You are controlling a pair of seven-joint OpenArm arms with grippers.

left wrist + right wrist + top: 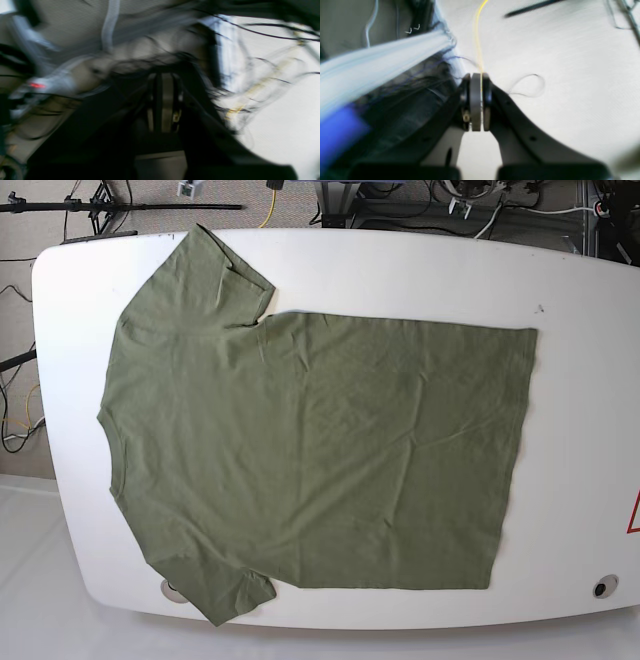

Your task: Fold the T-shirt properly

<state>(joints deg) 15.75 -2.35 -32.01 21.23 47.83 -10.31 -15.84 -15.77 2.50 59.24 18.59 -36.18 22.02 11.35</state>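
Note:
The olive-green T-shirt (pixel 310 450) lies flat on the white table (pixel 580 290). Its neck is at the left, its hem at the right, and one sleeve points to the far left corner and one to the near left edge. Only the fingertips of both grippers show in the base view, at its top edge. In the left wrist view, which is heavily blurred, my left gripper (pixel 162 100) has its pads together and holds nothing. In the right wrist view my right gripper (pixel 477 100) is shut and empty over a pale surface. A blurred bit of the shirt shows in that view's lower right corner.
Cables and stand legs (pixel 100 205) lie on the floor beyond the table's far edge. A yellow cable (pixel 477 37) runs across the pale surface in the right wrist view. A round grommet (pixel 600 587) sits at the table's near right corner.

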